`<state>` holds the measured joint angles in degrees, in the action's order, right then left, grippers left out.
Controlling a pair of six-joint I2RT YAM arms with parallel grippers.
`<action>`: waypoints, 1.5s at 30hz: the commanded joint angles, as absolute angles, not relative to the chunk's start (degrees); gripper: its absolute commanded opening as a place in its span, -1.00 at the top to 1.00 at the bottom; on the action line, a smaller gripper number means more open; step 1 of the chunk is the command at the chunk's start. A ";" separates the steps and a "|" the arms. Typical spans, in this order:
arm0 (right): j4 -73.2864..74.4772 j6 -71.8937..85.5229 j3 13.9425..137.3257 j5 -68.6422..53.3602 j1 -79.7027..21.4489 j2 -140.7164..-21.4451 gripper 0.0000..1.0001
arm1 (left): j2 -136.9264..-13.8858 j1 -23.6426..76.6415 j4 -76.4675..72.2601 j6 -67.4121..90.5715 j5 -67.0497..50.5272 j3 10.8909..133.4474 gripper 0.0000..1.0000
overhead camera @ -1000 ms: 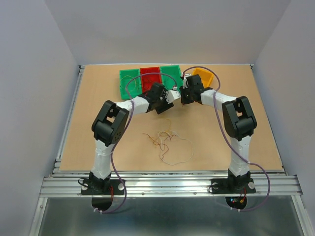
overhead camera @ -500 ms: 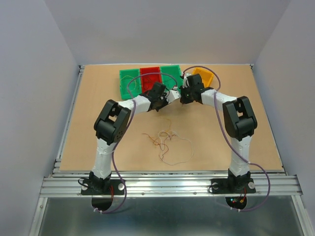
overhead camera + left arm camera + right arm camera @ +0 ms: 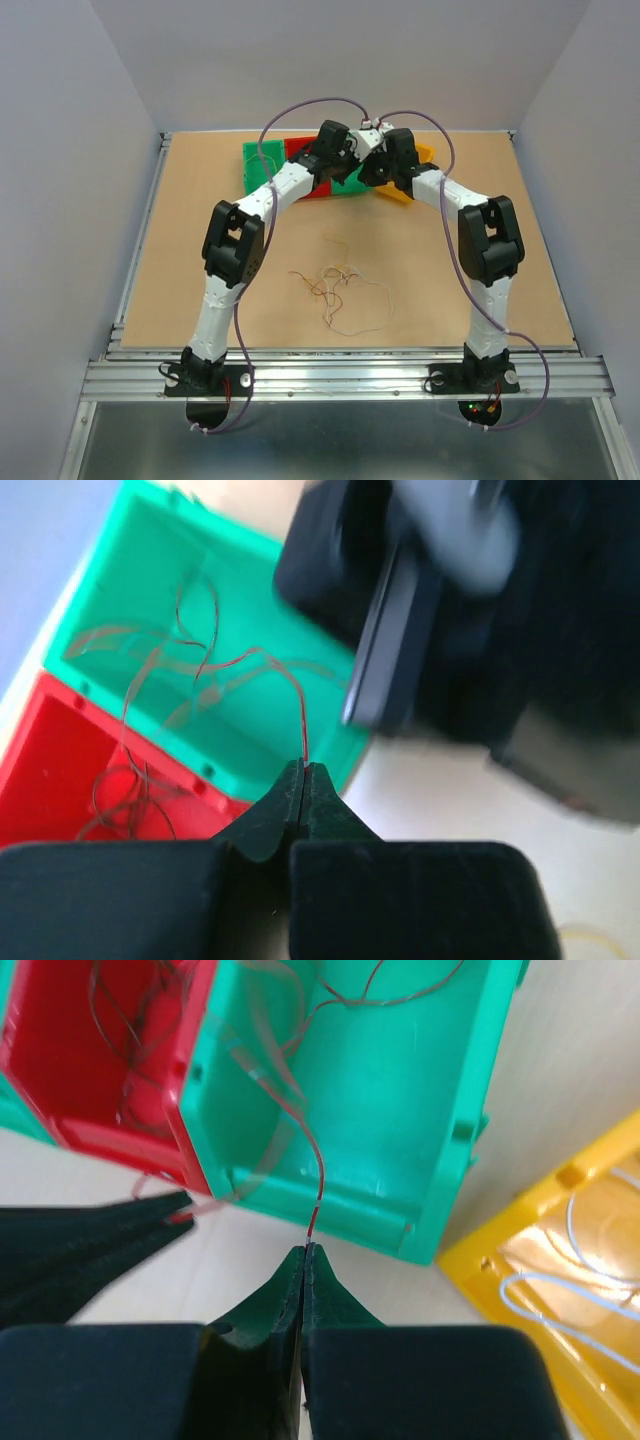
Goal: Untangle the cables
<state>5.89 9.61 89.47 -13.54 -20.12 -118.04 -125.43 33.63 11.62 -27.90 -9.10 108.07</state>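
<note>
The loose tangle of thin cables (image 3: 338, 290) lies on the brown table between the two arm bases. Both arms are raised at the back, over the bins. My left gripper (image 3: 350, 158) (image 3: 303, 771) is shut on the end of a thin red cable (image 3: 296, 695) that curves away over the green bin (image 3: 250, 730). My right gripper (image 3: 373, 160) (image 3: 307, 1250) is shut on a thin red cable (image 3: 318, 1185) too, just in front of that green bin (image 3: 400, 1090). The left fingers (image 3: 110, 1225) show at the left of the right wrist view.
A row of bins stands at the table's back: green (image 3: 262, 160), red (image 3: 300, 150), green (image 3: 350, 182) and yellow (image 3: 412, 160). The red bin (image 3: 90, 1070) and the green one hold thin wires. The yellow bin (image 3: 570, 1250) holds white wires.
Both arms have risen and moved back from the table's middle to above the bins. Both grippers have closed on the thin red cable. The tangle on the table lies as before.
</note>
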 commanded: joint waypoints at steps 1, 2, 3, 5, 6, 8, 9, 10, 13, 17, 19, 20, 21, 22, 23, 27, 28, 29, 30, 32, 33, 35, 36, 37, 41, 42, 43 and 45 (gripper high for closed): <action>3.08 12.65 96.14 -11.70 -19.95 -120.67 0.99 | -130.07 32.09 18.37 -21.28 -12.74 117.50 1.00; 3.08 12.83 96.76 -11.17 -19.86 -121.11 0.99 | -130.51 31.82 18.37 -20.66 -13.53 118.47 1.00; 3.08 13.09 97.38 -10.81 -19.95 -121.46 0.99 | -130.95 31.56 18.37 -20.22 -13.62 120.13 1.00; 3.16 13.45 99.49 -11.16 -19.95 -123.13 0.99 | -132.53 31.29 18.37 -19.86 -12.67 122.33 1.00; 3.25 13.80 100.19 -11.08 -19.95 -123.74 0.99 | -133.15 31.12 18.46 -20.04 -12.13 122.95 1.00; 3.08 14.67 101.51 -9.15 -19.95 -125.24 0.99 | -134.91 31.11 18.28 -20.21 -10.56 124.97 1.00; 3.08 15.11 101.77 -8.10 -19.95 -125.59 0.99 | -136.13 31.03 18.46 -20.13 -10.20 125.59 1.00; 2.99 15.20 102.04 -7.22 -19.95 -125.86 0.99 | -136.66 31.03 18.54 -20.04 -9.67 126.12 1.00; 2.90 15.47 102.74 -4.75 -19.86 -127.09 0.99 | -137.72 30.94 17.49 -19.51 -8.35 126.74 1.00; 2.46 16.26 103.45 -2.99 -19.86 -128.14 0.99 | -138.34 30.94 13.99 -17.67 -6.33 126.48 1.00; 2.02 16.78 103.45 -2.55 -19.86 -128.50 0.99 | -138.34 30.94 12.84 -16.79 -5.71 126.39 1.00; 1.33 16.96 103.27 -2.37 -19.86 -128.41 0.99 | -138.25 31.02 11.79 -16.70 -5.36 126.30 1.00; 0.80 17.05 103.10 -2.11 -19.86 -128.41 0.99 | -138.16 31.03 11.08 -16.70 -5.01 125.78 1.00; 0.53 17.40 102.75 -1.94 -19.86 -128.23 0.99 | -137.82 31.11 10.38 -16.70 -4.49 125.25 1.00; -1.82 17.40 102.66 -1.85 -19.95 -128.32 0.99 | -137.46 31.03 8.80 -16.87 -3.35 124.11 1.00; -3.34 17.32 103.27 -2.28 -19.95 -129.55 0.99 | -135.79 31.11 3.78 -18.19 -0.62 119.28 1.00; -3.34 17.40 103.18 -2.55 -19.86 -129.81 0.99 | -136.23 31.11 3.78 -18.80 -0.44 119.35 1.00; -3.43 17.40 102.92 -2.55 -19.95 -129.81 0.99 | -136.58 31.03 3.87 -19.16 1.39 119.53 1.00; -3.51 17.49 102.75 -2.72 -19.95 -129.81 0.99 | -137.19 31.03 4.04 -19.33 1.67 119.79 1.00; -4.13 17.75 101.96 -2.46 -19.86 -129.55 0.98 | -137.72 31.03 4.04 -19.60 1.76 119.88 1.00; -4.22 17.67 101.95 -2.29 -19.95 -129.46 0.97 | -138.25 31.03 4.13 -19.43 1.58 120.14 1.00; -4.48 17.67 101.87 -2.20 -19.95 -129.64 0.88 | -138.43 31.03 4.13 -19.07 0.88 120.15 1.00; -4.57 17.75 101.78 -2.20 -19.95 -129.64 0.85 | -138.25 31.03 4.30 -18.99 0.79 120.15 0.99; -4.66 17.75 101.78 -2.28 -19.95 -129.64 0.85 | -138.08 31.03 4.22 -18.90 0.88 120.06 0.97; -5.36 17.93 101.16 -2.46 -19.95 -129.20 0.75 | -136.32 31.03 4.48 -19.42 1.49 119.62 0.82; -5.62 18.02 100.90 -2.37 -19.95 -128.85 0.74 | -135.88 31.03 4.57 -19.60 1.32 119.27 0.81; -5.80 17.93 100.55 -2.37 -20.04 -128.50 0.73 | -134.92 31.03 4.57 -19.51 1.32 119.01 0.78; -6.50 18.02 99.67 -2.20 -20.04 -127.97 0.69 | -133.95 31.03 4.57 -19.25 1.06 118.31 0.60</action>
